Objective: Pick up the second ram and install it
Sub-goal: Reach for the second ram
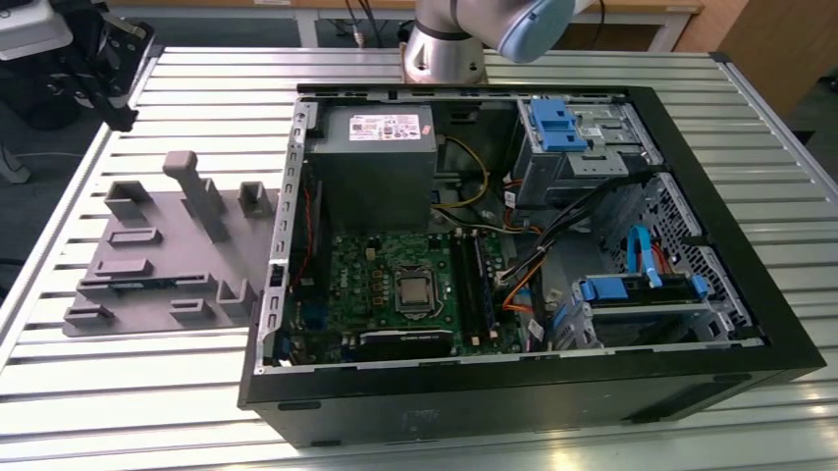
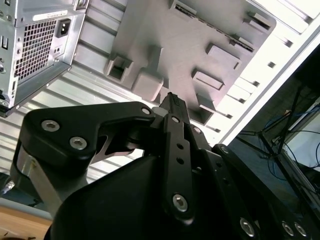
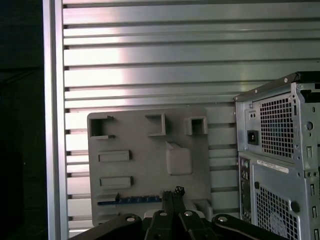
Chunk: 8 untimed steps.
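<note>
Overhead, above the ribbed desk (image 1: 131,392) and open computer case (image 1: 733,373), the grey tray (image 3: 145,150) holds the second ram (image 3: 130,200), not yet lifted; pickup and installation both remain. The gripper (image 3: 173,192), seemingly closed on nothing, hovers above, hiding 1 end of it. The motherboard (image 1: 380,265) slots are hard to make out.
</note>
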Each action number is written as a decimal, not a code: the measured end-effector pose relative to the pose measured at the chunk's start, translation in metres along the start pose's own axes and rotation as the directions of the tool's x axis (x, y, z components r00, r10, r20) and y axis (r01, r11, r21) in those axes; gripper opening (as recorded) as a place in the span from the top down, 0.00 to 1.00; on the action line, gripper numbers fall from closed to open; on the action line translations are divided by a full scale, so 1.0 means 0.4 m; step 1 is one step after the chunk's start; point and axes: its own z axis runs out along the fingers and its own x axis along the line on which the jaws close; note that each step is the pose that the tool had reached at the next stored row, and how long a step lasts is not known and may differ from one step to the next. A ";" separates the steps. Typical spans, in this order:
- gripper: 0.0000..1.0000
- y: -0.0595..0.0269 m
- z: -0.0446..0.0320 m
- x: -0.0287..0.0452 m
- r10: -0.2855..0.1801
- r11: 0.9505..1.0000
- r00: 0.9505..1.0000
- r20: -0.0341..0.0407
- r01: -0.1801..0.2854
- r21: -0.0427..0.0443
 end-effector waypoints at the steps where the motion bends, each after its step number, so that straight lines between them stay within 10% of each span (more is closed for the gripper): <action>1: 0.89 0.000 0.000 0.004 0.000 1.000 1.000 0.000 0.000 0.000; 8: 0.89 -0.001 0.000 0.022 0.000 1.000 1.000 0.000 0.000 0.000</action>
